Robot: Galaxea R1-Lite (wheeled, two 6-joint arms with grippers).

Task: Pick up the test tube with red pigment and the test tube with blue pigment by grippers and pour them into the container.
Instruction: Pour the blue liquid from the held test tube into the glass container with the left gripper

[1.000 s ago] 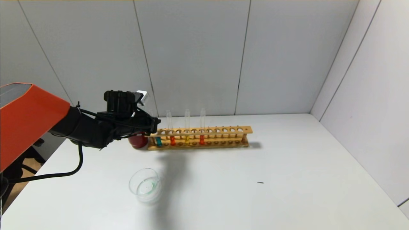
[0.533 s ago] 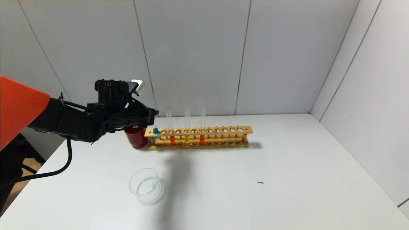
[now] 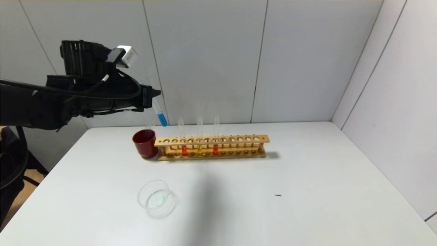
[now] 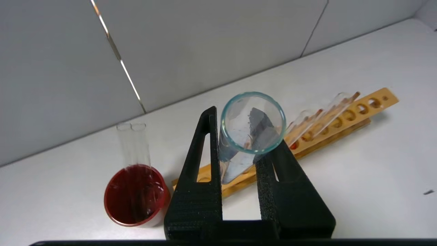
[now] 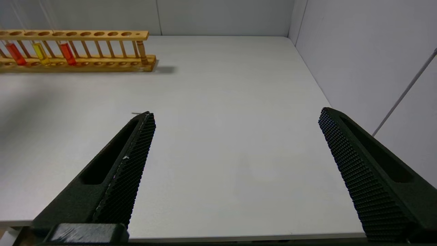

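Between jaws of left gripper [image 3: 154, 96]: blue tube [image 3: 159, 112] clamped near mouth, tilted, liquid end low so nothing spills, clear above rack [image 3: 211, 147]. Dish [image 3: 156, 199] at 7 o'clock of rack. Red tube [image 3: 184, 136] racked. Right gripper [image 5: 235, 119] parked, jaws wide apart.

Wooden rack [image 3: 211, 147] sits toward the back of the white surface [image 3: 290, 191], long side parallel to the grey panel wall [image 3: 205, 58]. 3 tubes stand upright in its left half; middle one is the yellow-liquid tube [image 3: 199, 134], w/ the redder tube [image 3: 216, 134] just right of it. Remaining holes to the right hold nothing. Dark red cup [image 3: 145, 143] stands just beside the rack's left end; 2 plain clear tubes [image 4: 134, 143] stand in it, side by side. Small dark speck [image 3: 278, 195] lies on the surface, well apart from the rack, nearer the front.
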